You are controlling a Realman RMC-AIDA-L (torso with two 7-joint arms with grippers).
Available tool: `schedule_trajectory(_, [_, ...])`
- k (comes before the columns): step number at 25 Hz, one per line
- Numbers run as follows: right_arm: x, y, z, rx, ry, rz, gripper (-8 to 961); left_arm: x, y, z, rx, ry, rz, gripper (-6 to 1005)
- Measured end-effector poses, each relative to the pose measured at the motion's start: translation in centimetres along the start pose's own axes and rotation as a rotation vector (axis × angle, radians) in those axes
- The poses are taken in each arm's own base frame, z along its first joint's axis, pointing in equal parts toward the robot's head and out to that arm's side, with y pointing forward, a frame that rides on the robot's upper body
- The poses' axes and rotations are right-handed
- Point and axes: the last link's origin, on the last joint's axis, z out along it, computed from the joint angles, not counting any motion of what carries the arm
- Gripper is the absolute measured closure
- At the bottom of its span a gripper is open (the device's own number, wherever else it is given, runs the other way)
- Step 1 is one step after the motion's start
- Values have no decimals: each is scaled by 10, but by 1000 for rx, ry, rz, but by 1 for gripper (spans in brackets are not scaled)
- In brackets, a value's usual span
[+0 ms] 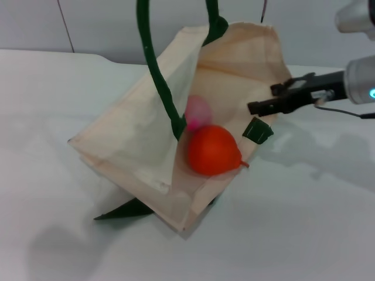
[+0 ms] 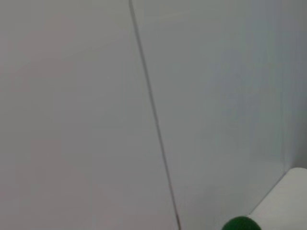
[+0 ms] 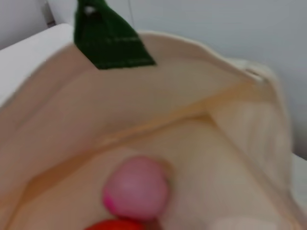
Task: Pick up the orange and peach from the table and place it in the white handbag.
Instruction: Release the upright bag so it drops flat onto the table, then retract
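Head view frames are filled mostly by the white table (image 1: 53,117), on which the white handbag (image 1: 140,140) is held up with its mouth opened toward the camera. One dark green handle (image 1: 157,76) is drawn upward out of the top of the frame, so whatever lifts it is cut off; the left gripper is not seen in any view. A green strap end (image 1: 258,130) is folded at the bag's right rim, and another green strip (image 1: 124,211) is trapped beneath the bag's lower edge. Inside the bag, the orange (image 1: 213,150) is lodged near the front rim, and the peach (image 1: 198,111) is set just behind it, touching it and partly hidden by the handle. The right gripper (image 1: 253,108) is held just beside the bag's right rim, apart from both fruits; nothing is seen between its dark fingers, and they are parted. In the right wrist view the bag's cream interior (image 3: 201,143) is seen blurred, with the peach (image 3: 136,188) lying in it and only a sliver of the orange (image 3: 117,225) shown at the frame edge; a green strap patch (image 3: 108,40) is stitched at the rim. In the left wrist view only a pale wall (image 2: 72,115) with a thin seam, a corner of the white table and a small green curve (image 2: 241,224) at the edge are shown.
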Motion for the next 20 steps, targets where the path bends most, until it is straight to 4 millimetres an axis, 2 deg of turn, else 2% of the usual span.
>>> schedule_trajectory(10, [12, -18, -33, 55, 5, 48, 77, -9, -10, -2, 42, 7, 10, 775])
schedule_trajectory(18, [16, -23, -41, 75, 0, 67, 78, -21, -14, 14, 9, 5, 15, 773])
schedule_trajectory(20, [16, -24, -41, 77, -3, 69, 78, -24, -14, 19, -8, 12, 6, 677])
